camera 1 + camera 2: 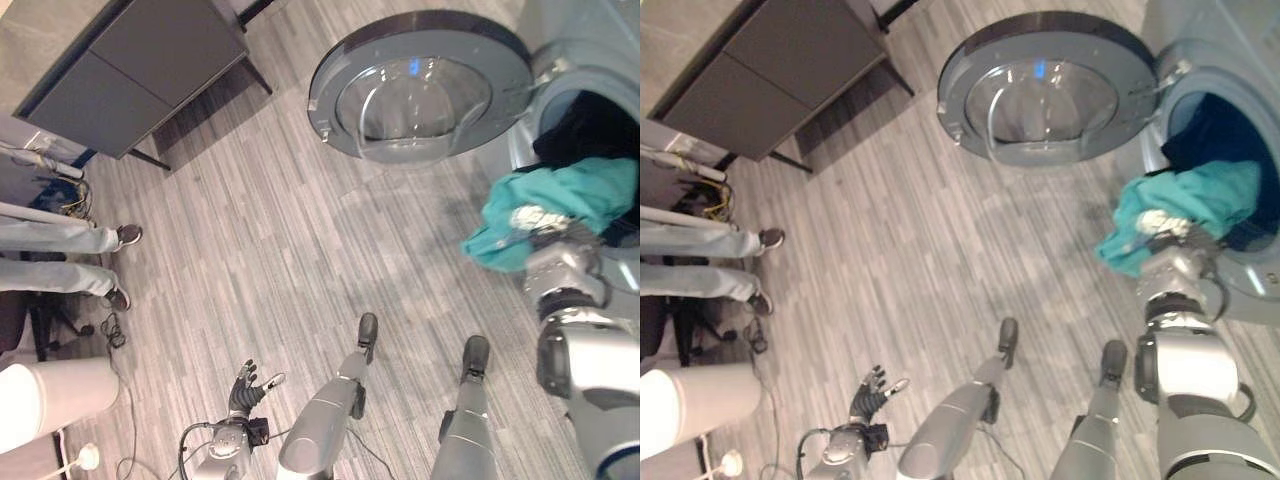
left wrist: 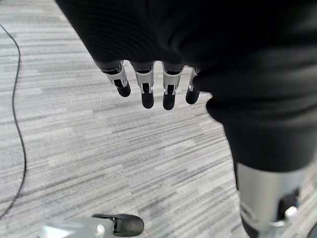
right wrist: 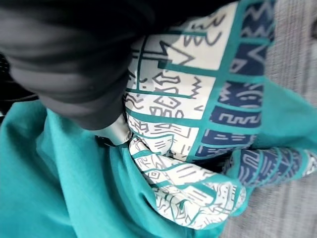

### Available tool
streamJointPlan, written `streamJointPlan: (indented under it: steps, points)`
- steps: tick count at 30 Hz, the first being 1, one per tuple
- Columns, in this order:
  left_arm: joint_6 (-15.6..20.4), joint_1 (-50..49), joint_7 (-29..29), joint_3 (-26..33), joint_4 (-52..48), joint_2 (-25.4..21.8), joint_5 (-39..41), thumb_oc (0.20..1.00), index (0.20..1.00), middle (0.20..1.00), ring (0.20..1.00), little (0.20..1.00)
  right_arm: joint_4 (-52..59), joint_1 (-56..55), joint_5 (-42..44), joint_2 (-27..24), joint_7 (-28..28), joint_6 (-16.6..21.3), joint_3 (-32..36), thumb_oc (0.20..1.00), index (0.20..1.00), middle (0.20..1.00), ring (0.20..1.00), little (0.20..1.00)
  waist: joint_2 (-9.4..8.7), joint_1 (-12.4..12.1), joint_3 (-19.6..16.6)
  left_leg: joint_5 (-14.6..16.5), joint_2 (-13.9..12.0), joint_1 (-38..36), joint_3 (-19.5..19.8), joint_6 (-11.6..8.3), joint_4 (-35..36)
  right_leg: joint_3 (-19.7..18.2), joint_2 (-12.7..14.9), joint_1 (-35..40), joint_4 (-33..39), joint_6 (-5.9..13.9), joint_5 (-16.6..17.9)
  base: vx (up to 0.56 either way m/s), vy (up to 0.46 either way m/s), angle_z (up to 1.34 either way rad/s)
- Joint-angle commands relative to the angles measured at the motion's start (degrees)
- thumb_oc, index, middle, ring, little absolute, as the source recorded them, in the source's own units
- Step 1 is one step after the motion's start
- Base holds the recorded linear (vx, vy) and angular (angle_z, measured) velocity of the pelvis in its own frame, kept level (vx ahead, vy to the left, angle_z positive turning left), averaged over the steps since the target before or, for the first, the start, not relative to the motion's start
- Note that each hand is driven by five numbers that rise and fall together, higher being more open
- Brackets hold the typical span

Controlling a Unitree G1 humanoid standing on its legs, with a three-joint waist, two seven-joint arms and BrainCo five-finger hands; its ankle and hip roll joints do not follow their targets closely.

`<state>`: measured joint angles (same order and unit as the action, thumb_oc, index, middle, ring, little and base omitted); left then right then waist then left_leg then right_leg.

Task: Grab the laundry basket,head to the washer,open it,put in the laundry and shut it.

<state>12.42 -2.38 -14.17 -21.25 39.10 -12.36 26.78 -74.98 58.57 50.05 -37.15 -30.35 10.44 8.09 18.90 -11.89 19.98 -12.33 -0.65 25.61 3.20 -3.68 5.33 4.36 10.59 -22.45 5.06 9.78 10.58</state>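
From the left eye view I see the washer with its round door swung open and a teal garment hanging over the drum's lip, my right hand buried in it, while a person's legs stand at the far left. In my left wrist view the left hand hangs over the floor with fingers straight and holding nothing; in my right wrist view the teal and patterned cloth wraps my hand and I cannot tell how its fingers sit

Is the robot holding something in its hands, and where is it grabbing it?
The right hand is at the teal cloth hanging from the washer opening; its fingers are buried in folds, so the grip cannot be told. The left hand holds nothing.
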Motion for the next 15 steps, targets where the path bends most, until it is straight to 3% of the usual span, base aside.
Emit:
streamJointPlan:
  steps: [1,7,8,15]
  points:
    - [2.09,3.03,0.73,-3.06,-1.21,-4.24,1.42,1.0,1.0,1.0,1.0,1.0,1.01,6.02,2.23,-6.21,-0.8,2.9,-2.66,0.2,0.2,0.2,0.2,0.2,-0.11,-0.85,1.22,5.62,0.86,-0.35,0.55,-1.95,-0.33,-1.68,3.56,-3.83,-4.89,0.16,-6.07,-0.03,0.011,0.16]
    - [1.81,2.79,1.28,-3.59,-3.47,-5.41,2.21,1.0,1.0,1.0,1.0,1.0,1.92,11.85,5.64,-11.58,-1.61,3.89,-4.1,0.2,0.2,0.2,0.2,0.2,1.54,-1.26,1.53,4.99,0.28,1.78,0.91,-2.42,-0.33,-2.29,2.8,-9.33,-10.32,-0.04,-8.12,-0.02,0.002,0.06]
    - [1.71,2.9,1.46,-3.61,-4.33,-5.8,2.53,1.0,1.0,1.0,1.0,1.0,2.04,13.98,7.64,-13.17,-1.96,4.39,-4.19,0.2,0.2,0.2,0.2,0.2,2.05,-1.23,1.67,5.15,0.13,2.53,1.07,-2.79,-0.33,-2.66,2.43,-11.73,-13.26,0.0,-9.98,-0.03,-0.029,-0.02]
    - [1.7,2.88,1.71,-3.54,-8.01,-7.0,4.19,1.0,1.0,1.0,1.0,1.0,-0.97,24.23,11.51,-19.07,-3.96,4.24,-7.8,0.2,0.2,0.2,0.2,0.2,3.51,-2.57,0.53,4.31,-0.22,7.34,2.03,-4.05,-0.33,-2.4,1.8,-20.39,-20.05,0.12,-13.3,-0.01,-0.059,0.0]
